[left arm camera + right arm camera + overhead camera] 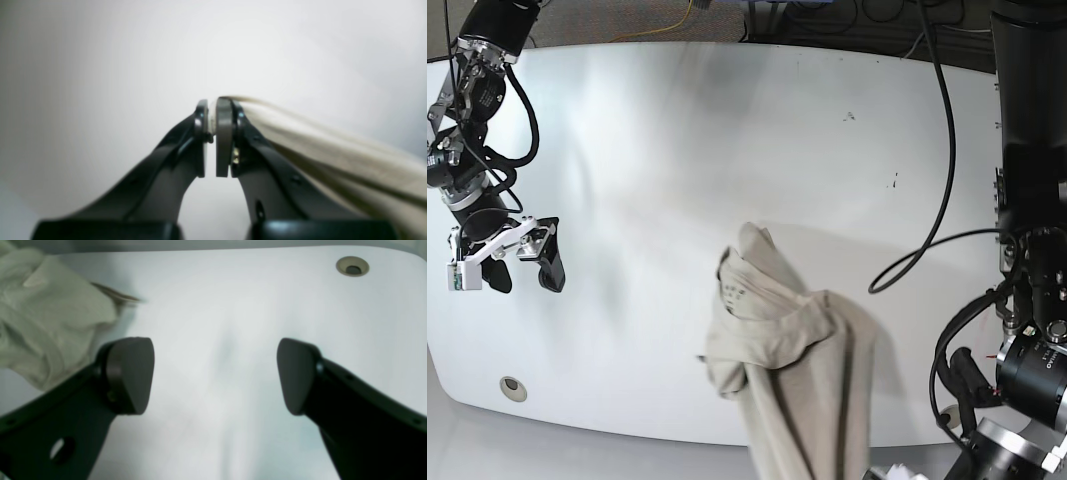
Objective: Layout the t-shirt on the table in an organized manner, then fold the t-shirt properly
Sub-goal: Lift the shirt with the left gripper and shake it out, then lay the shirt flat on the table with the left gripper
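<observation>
Left gripper (212, 133), a black two-fingered claw with grey pads, is clamped tight on a fold of the wrinkled light beige cotton t-shirt (333, 156), which trails away from its right finger. In the base view the t-shirt (792, 370) lies bunched near the near edge of the glossy white tabletop (727, 150), one end apparently lifted off that edge, though the grip itself is out of frame there. Over by a round grommet hole (513, 388), the right gripper (215, 375) hangs wide open and empty above bare tabletop.
</observation>
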